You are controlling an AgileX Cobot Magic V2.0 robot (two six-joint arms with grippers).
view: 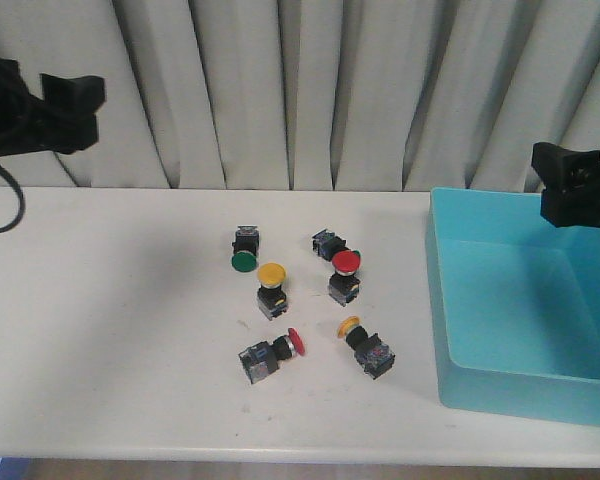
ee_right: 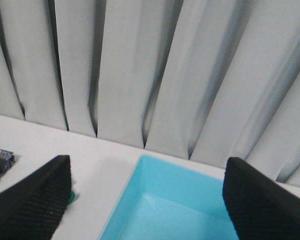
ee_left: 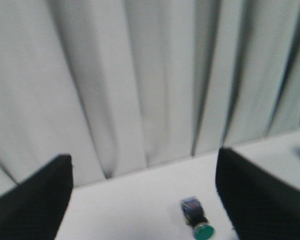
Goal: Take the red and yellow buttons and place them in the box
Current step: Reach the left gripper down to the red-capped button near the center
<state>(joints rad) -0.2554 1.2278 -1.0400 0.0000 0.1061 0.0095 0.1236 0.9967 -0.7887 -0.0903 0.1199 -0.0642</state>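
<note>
Both pincers are up in the air with nothing in them. Left pincer (ee_left: 142, 200) has its fingers spread wide, hovering over the far left of the white surface (view: 110, 330). Right pincer (ee_right: 147, 200) is gaping too, above the back edge of the turquoise box (view: 520, 390), which sits at the right end. Mid-surface there's a loose cluster: two red buttons (view: 346, 263) (view: 294, 342), two yellow buttons (view: 271, 274) (view: 349, 326), plus two green buttons (view: 243, 261).

Front camera overlooks table (view: 100, 330); wrist cameras face curtain (ee_left: 140, 75).
</note>
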